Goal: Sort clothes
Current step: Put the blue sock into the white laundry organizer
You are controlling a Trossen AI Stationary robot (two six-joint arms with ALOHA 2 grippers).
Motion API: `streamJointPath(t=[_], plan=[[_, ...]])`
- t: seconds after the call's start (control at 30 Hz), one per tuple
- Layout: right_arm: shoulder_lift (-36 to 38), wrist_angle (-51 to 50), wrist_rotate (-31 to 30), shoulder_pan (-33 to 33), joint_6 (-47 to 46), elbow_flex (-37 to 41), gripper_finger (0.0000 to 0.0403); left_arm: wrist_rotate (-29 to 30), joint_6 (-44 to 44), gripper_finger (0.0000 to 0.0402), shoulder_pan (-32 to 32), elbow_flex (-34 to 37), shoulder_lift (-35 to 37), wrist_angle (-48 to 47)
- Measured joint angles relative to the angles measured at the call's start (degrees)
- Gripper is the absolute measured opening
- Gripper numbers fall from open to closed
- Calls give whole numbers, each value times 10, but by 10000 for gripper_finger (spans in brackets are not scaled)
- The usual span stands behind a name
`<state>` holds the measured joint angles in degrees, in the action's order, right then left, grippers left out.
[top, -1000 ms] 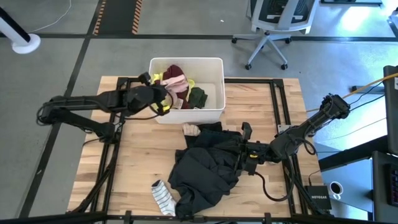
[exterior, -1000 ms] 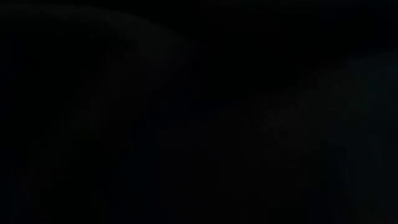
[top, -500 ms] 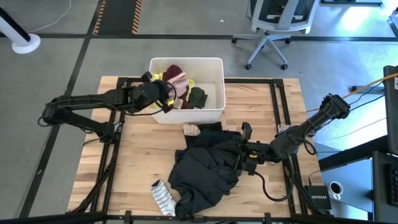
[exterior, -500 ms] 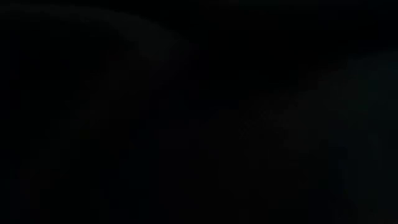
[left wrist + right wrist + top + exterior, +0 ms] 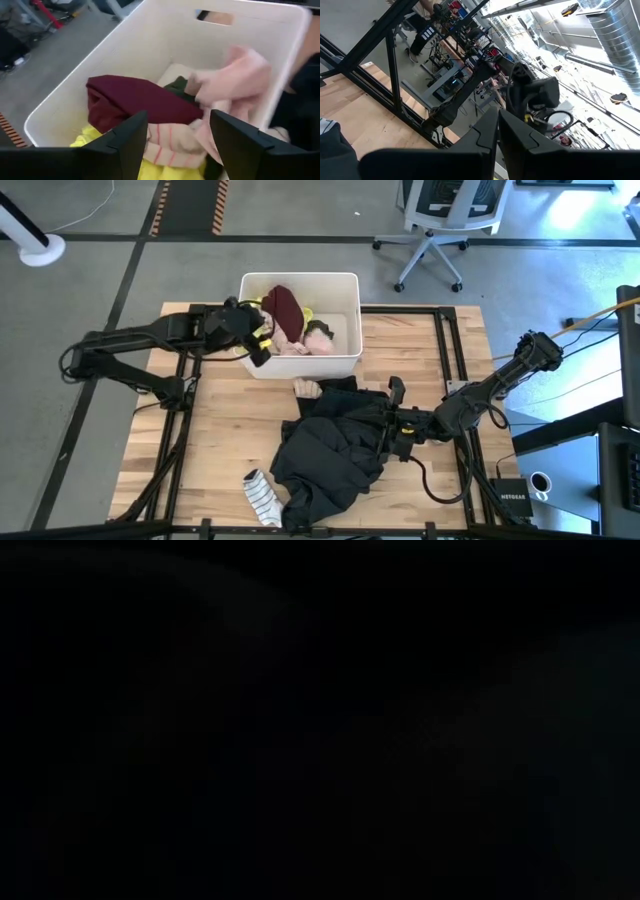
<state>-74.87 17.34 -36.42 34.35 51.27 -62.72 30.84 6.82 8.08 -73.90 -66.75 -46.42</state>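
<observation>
High view, I see a slatted wood table (image 5: 220, 440) on grey concrete floor, rigid white bin (image 5: 345, 360) of soft clothes (image 5: 285, 312), left gripper (image 5: 258, 346) open and empty at its rim, right gripper (image 5: 392, 420) closed, empty, high above crumpled black garment (image 5: 335, 455).

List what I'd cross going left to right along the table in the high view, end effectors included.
Left end effector at the bin's edge → white plastic laundry bin → large black crumpled garment on the wooden tabletop → right end effector high above that garment's right edge.
</observation>
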Motion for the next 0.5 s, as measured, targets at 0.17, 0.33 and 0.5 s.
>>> streamJointPath(t=[0.17, 0.33, 0.5], plan=[[0, 0, 0, 0, 0, 0, 33, -58, 13, 207, -46, -8, 4, -36], [0, 0, 0, 0, 0, 0, 33, -74, 47, 207, -121, -7, 4, -87], [0, 0, 0, 2, 0, 0, 33, -73, 75, 203, -213, -7, 4, -106]])
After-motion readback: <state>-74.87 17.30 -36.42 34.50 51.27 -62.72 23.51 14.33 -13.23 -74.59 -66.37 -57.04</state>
